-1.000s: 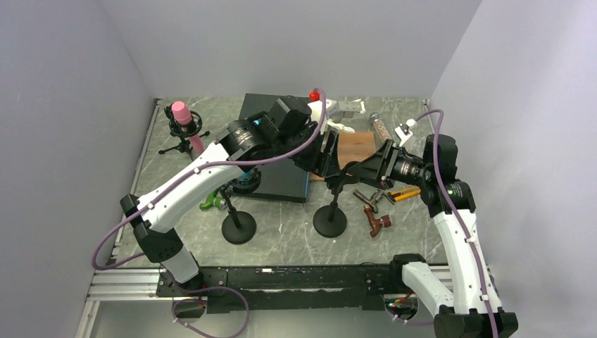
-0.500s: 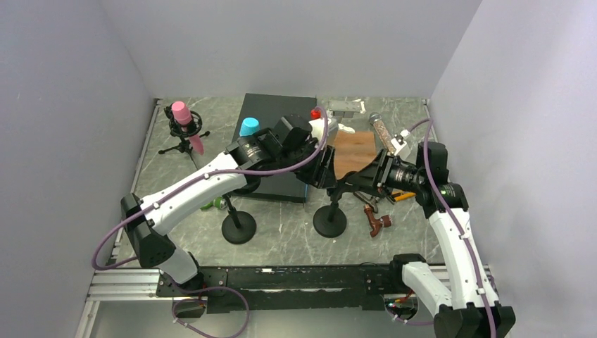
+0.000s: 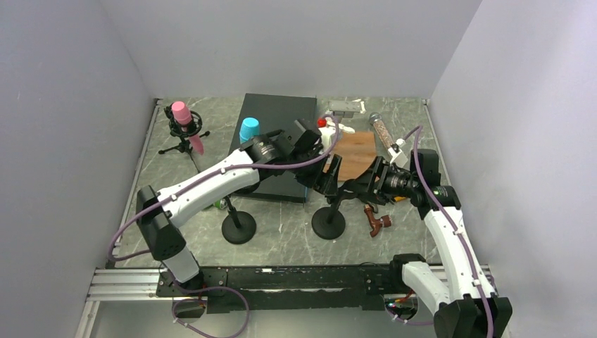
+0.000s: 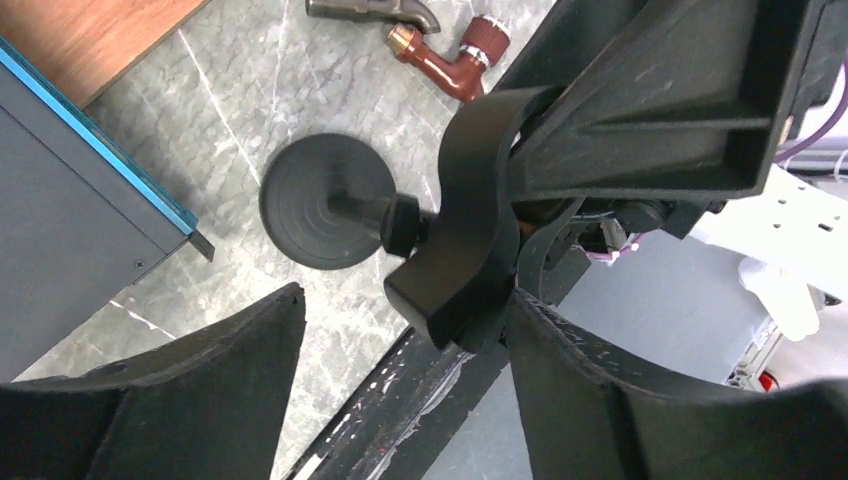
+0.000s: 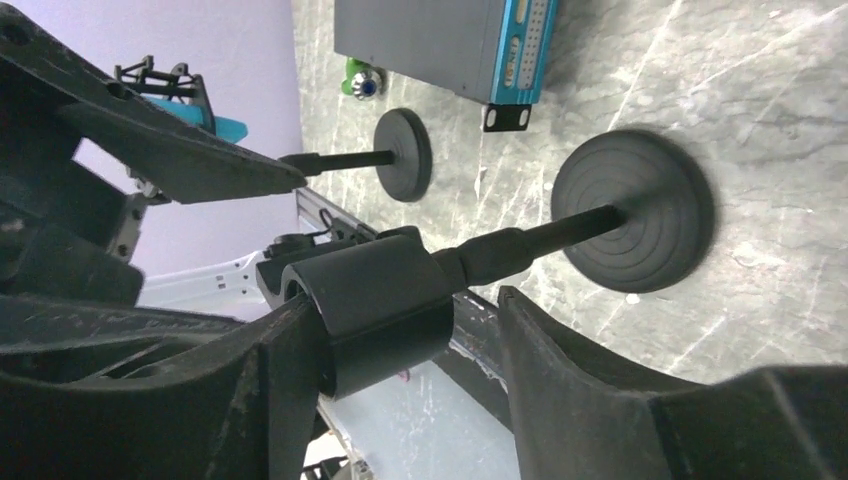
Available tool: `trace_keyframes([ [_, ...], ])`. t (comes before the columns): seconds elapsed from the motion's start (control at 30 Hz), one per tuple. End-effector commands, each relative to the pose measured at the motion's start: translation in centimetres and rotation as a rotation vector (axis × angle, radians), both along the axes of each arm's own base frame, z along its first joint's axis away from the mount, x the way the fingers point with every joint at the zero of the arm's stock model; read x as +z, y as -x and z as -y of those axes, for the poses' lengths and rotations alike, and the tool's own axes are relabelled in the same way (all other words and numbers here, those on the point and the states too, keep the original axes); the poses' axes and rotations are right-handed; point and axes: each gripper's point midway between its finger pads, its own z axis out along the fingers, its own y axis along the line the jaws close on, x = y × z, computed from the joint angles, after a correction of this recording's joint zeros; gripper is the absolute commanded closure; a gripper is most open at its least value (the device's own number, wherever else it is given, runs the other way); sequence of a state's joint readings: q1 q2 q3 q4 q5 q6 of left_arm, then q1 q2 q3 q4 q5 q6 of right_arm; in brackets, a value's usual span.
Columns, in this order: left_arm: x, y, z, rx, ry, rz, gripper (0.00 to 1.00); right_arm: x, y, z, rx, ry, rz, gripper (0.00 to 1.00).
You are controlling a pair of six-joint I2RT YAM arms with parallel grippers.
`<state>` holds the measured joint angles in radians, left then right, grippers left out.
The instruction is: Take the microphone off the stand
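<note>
Top external view: both arms meet over the round-base stand [image 3: 329,222] near the centre of the desk [image 3: 281,243]. Its upper pole and clip [image 5: 370,300] are largely masked by the left tool [image 3: 328,180] and right tool [image 3: 355,189], so from above it cannot be told whether anything sits in the clip. A second stand [image 3: 238,229] is at its 9 o'clock, with its top hidden under the left arm.

Pink microphone [image 3: 181,113]: upright in a shock mount on a small tripod at the desk's 10 o'clock, well apart from both tools. Silver-headed microphone [image 3: 379,128]: flat on the desk at 1 o'clock, just beside the wooden board [image 3: 355,149].

Right wrist view: the right tool is released, its fingers [image 5: 590,400] straddling the black clip. One finger touches the clip and the other stands clear of it.

Left wrist view: the left tool is released, its fingers [image 4: 200,380] wide apart with the clip's lower end between them. Whether the 3 o'clock finger touches the clip is unclear. The clip's inside is hidden in both wrist views.
</note>
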<state>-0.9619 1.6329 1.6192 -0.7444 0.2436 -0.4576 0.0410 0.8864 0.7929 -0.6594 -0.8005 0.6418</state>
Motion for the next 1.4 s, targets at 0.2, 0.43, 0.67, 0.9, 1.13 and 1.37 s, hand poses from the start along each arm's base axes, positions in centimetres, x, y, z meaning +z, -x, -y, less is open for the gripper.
trace_keyframes([
  [0.2, 14.2, 1.2, 1.2, -0.116, 0.225, 0.116, 0.09, 2.4, -0.8, 1.2, 0.011, 0.134, 0.1, 0.07],
  [0.43, 22.6, 4.1, -0.6, -0.19, 0.489, 0.188, 0.05, 4.3, -1.3, 1.3, 0.026, 0.147, 0.157, 0.0],
  [0.67, 27.2, 5.3, -7.4, -0.099, 0.562, 0.452, 0.01, 8.0, -3.1, 1.6, 0.005, 0.17, 0.201, 0.0],
  [0.9, 28.5, 5.4, -15.9, 0.107, 0.463, 0.662, 0.01, 11.0, -4.9, 3.0, -0.025, 0.281, 0.214, 0.0],
  [1.13, 23.2, 3.5, -26.2, 0.521, 0.195, 0.677, 0.01, 13.3, -6.3, -0.7, 0.031, 0.321, 0.273, 0.0],
  [1.37, 17.5, 4.5, -29.1, 0.629, 0.111, 0.569, 0.01, 15.6, -4.6, -10.4, 0.172, 0.251, 0.422, 0.0],
])
